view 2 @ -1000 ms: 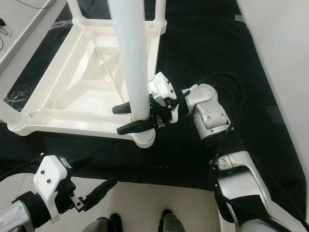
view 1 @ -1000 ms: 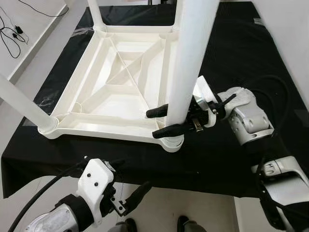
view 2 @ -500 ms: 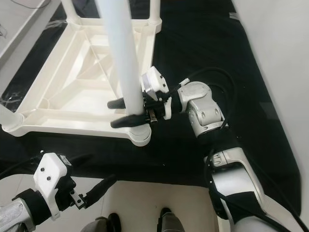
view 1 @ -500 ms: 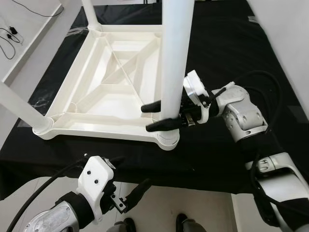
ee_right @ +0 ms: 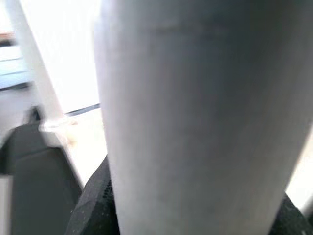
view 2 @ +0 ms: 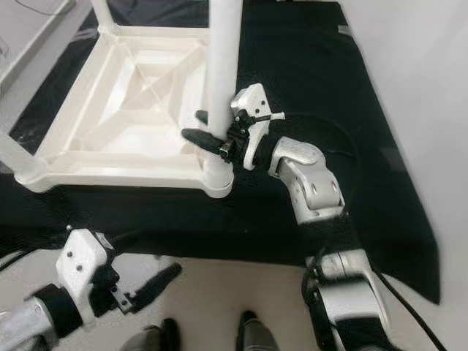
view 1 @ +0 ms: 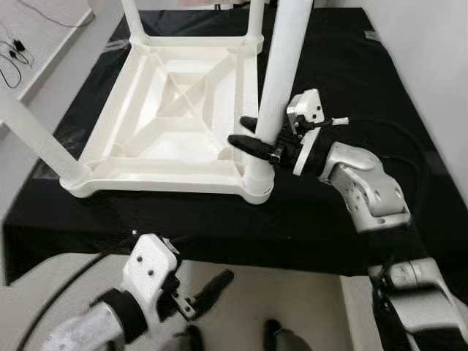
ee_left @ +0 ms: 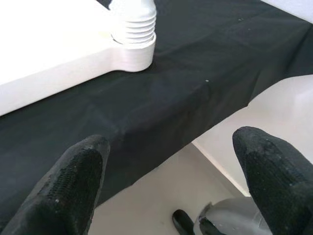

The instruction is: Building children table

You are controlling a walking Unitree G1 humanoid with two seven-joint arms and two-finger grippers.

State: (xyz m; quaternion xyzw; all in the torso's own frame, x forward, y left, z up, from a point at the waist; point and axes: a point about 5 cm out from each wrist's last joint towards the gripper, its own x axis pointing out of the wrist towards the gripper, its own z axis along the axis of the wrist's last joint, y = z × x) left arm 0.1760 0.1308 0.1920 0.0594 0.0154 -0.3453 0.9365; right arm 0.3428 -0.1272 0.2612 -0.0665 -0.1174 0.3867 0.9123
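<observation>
Black cloth (view 1: 344, 219) — table leg (view 1: 281, 66) between jaws

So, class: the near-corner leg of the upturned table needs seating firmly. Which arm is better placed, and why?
The right. Its claw is shut on the leg just above the corner socket. The left claw hangs open below the edge of the black cloth, away from the table.

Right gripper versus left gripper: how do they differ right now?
The right gripper is up over the black cloth, fingers around the near-corner table leg; the left gripper hangs low, off the cloth's front edge. The right holds the leg; the left is open, holding nothing. Both have two black fingers.
</observation>
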